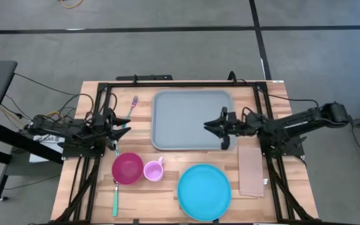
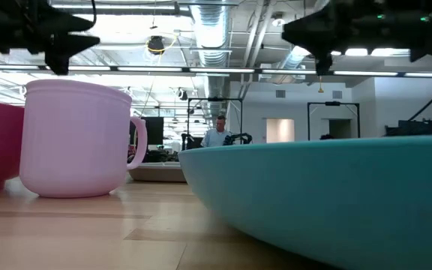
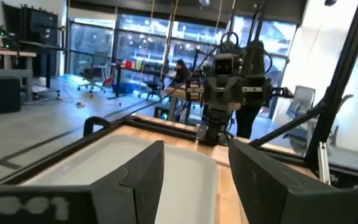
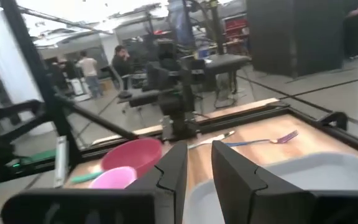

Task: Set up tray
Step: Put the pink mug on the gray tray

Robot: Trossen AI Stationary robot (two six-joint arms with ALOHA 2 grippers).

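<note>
Tray [image 1: 189, 119], pale grey-blue, lying flat at the far middle of the wooden table [image 1: 92, 200]. Right pincer [image 1: 209, 125] poised above its right half, fingers slightly apart, holding nothing. Left pincer [image 1: 125, 129] just beside the tray's left rim, fingers apart and empty. Nearer the front: magenta bowl [image 1: 127, 169], pink mug [image 1: 153, 170], blue plate [image 1: 204, 191], tan napkin [image 1: 250, 170]; fork [image 1: 130, 107] beside the tray's left edge

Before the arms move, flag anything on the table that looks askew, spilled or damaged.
Nothing stands out. The tray lies square and empty, the blue plate, pink bowl, pink mug and napkin sit flat, and nothing is spilled. The fork lies slightly slanted beside the tray.
</note>
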